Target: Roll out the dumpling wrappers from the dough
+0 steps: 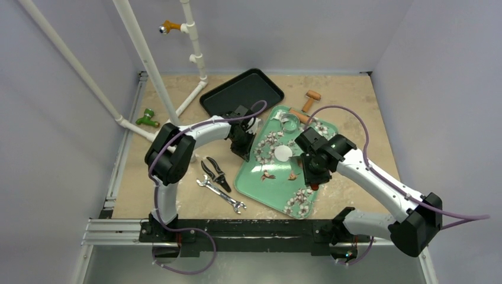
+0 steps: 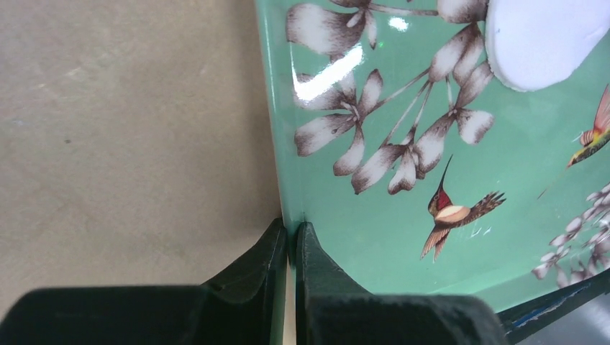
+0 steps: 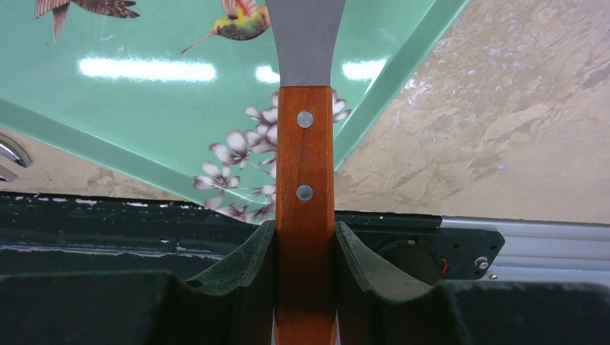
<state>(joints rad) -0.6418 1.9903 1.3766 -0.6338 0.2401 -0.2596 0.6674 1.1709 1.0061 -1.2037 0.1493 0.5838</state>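
Tabletop, left end effector pinching tray, right wrist and top external show spatula

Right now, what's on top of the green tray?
A white dough disc and a metal ring lie on the tray. The right end effector with its spatula covers part; anything beneath is hidden.

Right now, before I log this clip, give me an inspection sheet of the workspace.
Surface: beige table, mottled.
Job's things: one dumpling wrapper on the green tray; metal ring cutter on it too.
Clutter: pliers, wrench, black tray, wooden tool beyond the green tray.
Pincers: left pincer shut on the green tray's rim; right pincer shut on a wood-handled spatula.
Cables: purple cables along both arms.
Surroundings: white pipes, grey walls.
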